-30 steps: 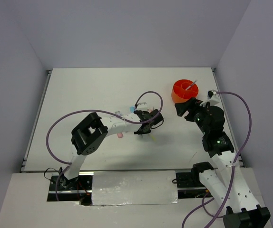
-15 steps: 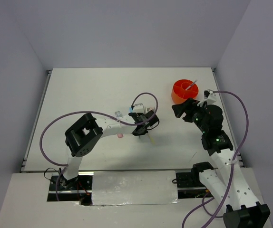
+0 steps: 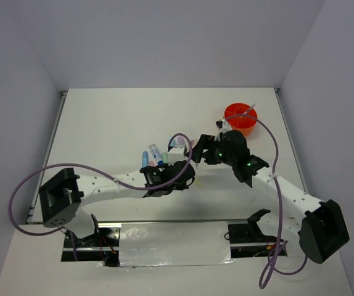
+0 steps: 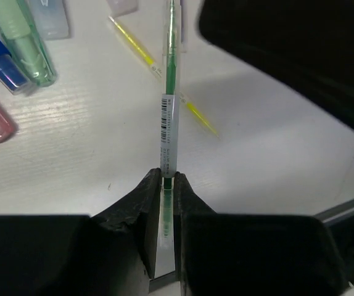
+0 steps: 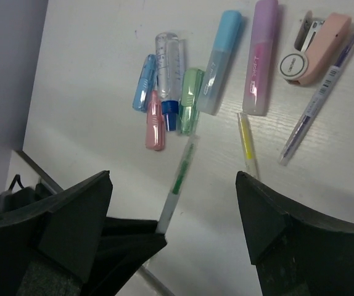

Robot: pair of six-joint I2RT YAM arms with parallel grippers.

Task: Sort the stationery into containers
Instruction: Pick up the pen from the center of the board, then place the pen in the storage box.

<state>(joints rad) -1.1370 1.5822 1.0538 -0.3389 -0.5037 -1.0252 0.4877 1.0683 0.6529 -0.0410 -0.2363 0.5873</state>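
Mid-desk, my left gripper (image 4: 168,177) pinches the green pen (image 4: 168,123), right gripper (image 5: 172,185) spread; next, hand it to the right gripper.

The white-and-black left arm (image 3: 103,184) stretches low from the lower left of the top view toward the centre. Its black left gripper (image 4: 168,180) is pinched tight on a thin green pen (image 4: 168,117). The matching right arm (image 3: 275,185) reaches in from the lower right to the centre, with its black right gripper (image 5: 172,179) spread wide.
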